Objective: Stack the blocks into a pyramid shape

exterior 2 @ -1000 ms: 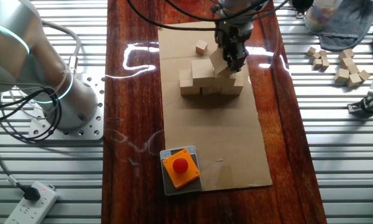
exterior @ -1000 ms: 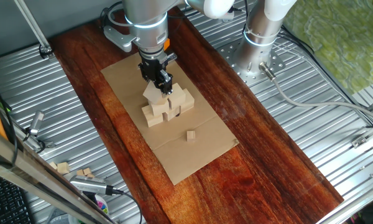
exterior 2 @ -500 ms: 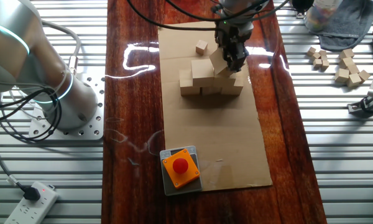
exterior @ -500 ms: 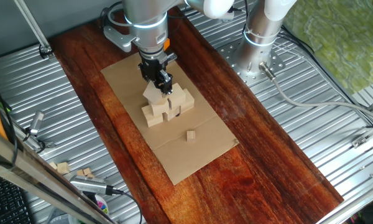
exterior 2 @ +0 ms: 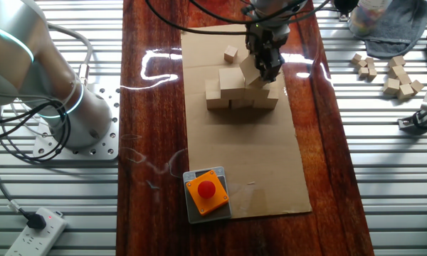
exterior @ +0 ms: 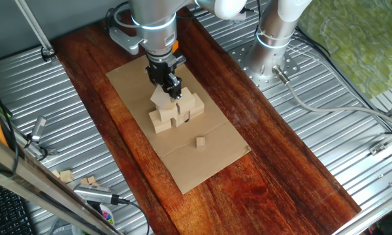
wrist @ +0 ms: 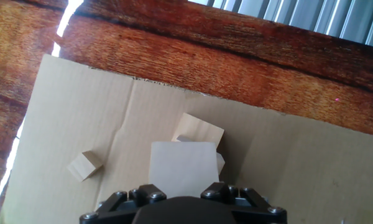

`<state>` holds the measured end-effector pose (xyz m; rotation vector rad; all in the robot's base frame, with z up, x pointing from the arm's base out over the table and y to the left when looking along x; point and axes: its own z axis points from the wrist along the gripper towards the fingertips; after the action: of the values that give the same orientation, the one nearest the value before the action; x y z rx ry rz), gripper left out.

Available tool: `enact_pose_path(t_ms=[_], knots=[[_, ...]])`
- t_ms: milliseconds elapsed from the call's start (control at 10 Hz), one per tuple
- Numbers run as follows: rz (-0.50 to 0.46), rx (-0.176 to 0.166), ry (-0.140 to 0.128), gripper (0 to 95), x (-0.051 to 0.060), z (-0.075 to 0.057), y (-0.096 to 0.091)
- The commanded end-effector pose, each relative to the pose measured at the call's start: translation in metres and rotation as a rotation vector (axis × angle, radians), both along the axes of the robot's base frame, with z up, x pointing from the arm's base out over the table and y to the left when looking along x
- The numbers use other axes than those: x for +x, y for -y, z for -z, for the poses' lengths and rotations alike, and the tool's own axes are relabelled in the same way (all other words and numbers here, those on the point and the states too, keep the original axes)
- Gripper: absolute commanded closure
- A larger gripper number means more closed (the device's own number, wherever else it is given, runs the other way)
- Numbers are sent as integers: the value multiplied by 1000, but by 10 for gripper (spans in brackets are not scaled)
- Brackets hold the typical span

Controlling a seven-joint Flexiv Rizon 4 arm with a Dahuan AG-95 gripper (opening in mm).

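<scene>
On the cardboard sheet (exterior 2: 270, 171) in the middle of the dark wooden counter (exterior: 274, 156) stand the blocks (exterior 2: 235, 94), pale plain wooden cubes piled in two rows. The fingers (exterior: 172, 88) are closed on a tilted block (exterior 2: 250, 72) at the pile's top row (its square face fills the hand view). A much smaller cube (exterior: 200, 141) lies apart on the sheet. An orange box (exterior 2: 206, 192) with a red button sits at the sheet's corner, and loose wooden bits (exterior 2: 398, 75) lie on the ribbed metal alongside

Pale wooden blocks (exterior 2: 240, 91) stacked in tiers, top one tilted.
</scene>
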<state>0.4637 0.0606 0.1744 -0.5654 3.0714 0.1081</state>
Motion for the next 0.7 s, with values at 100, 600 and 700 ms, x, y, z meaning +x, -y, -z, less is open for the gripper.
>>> enact_pose_path(t_ms=[100,600,700], knots=[[-1,-3,-2,760,0,0,0],[-6,-4,-7,570,0,0,0],[-8,-4,-9,380,0,0,0]])
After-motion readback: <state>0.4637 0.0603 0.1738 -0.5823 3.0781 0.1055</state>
